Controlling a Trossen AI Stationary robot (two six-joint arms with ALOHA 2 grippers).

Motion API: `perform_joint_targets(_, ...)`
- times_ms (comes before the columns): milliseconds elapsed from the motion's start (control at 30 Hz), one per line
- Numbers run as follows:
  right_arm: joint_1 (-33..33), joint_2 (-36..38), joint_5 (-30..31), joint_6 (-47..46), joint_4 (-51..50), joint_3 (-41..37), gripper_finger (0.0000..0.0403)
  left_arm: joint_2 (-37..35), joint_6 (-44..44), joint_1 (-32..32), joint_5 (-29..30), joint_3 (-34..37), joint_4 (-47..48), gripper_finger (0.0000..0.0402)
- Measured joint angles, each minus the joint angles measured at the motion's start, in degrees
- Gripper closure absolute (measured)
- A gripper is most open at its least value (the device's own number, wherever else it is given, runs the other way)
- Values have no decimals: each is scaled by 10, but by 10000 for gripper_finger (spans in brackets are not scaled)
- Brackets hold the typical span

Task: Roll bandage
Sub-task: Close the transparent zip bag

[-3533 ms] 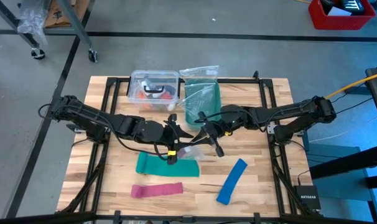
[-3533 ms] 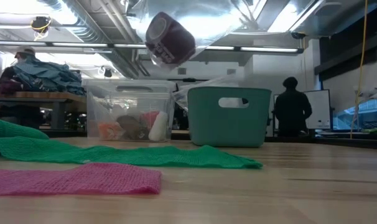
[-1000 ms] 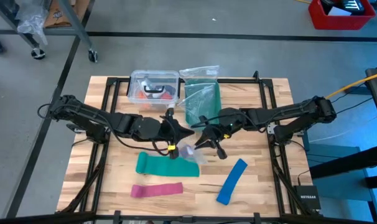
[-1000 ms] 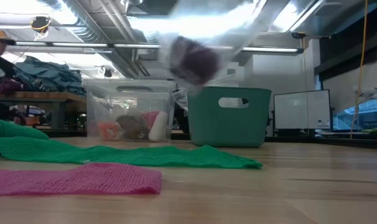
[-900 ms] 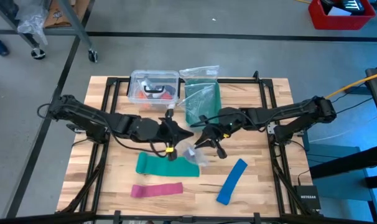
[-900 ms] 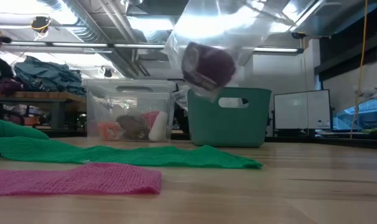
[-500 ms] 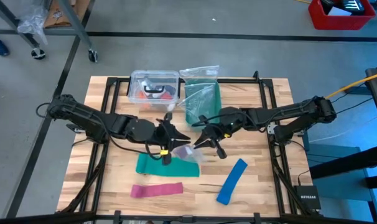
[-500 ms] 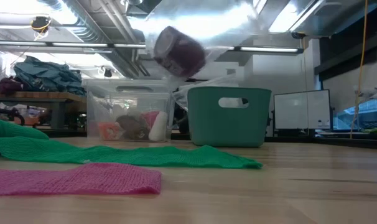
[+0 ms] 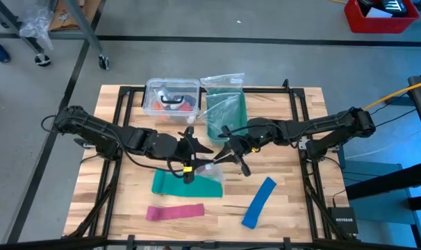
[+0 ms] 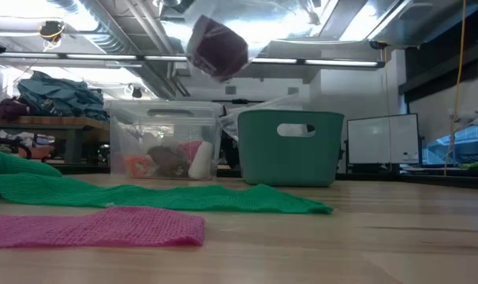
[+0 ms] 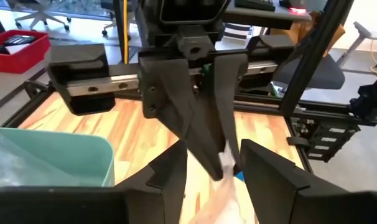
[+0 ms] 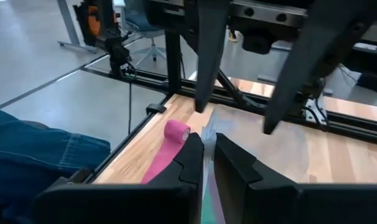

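Note:
The bandage is a small purple roll (image 10: 216, 47) inside a clear plastic bag (image 9: 209, 169), hanging above the middle of the table. My right gripper (image 9: 228, 157) is shut on the bag; the right wrist view (image 12: 204, 157) shows this best. My left gripper (image 9: 194, 157) faces it from the table's left. It is open, with its fingers (image 11: 170, 177) on either side of the bag's plastic (image 11: 221, 190). My right gripper pinches a thin edge of the clear bag (image 12: 206, 138) between its two fingers, coming from the table's right side and slanting down. The bag hangs clear of the table with the purple roll in it. My left gripper: I cannot tell whether its open fingers touch the bag.
A green cloth (image 9: 186, 184) lies under the bag. A pink strip (image 9: 174, 212) and a blue strip (image 9: 259, 201) lie near the front edge. A teal basket (image 9: 226, 114) and a clear bin (image 9: 172, 99) stand at the back.
The bag with the purple roll has swung under the grippers. The roll dipped toward the table's right, then came up and toward the left. My left gripper has shifted slightly back and forth beside it.

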State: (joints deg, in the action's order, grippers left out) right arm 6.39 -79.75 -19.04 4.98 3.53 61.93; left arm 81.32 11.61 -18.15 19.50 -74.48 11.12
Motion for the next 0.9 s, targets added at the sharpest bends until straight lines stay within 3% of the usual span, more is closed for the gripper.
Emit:
perform_joint_targets(467,0,0,6,0,9,0,370,0,-5,5,0,0,3,323)
perform_joint_targets(900,0,0,5,0,23,0,370,-1,-1,7,-1,0,2,343)
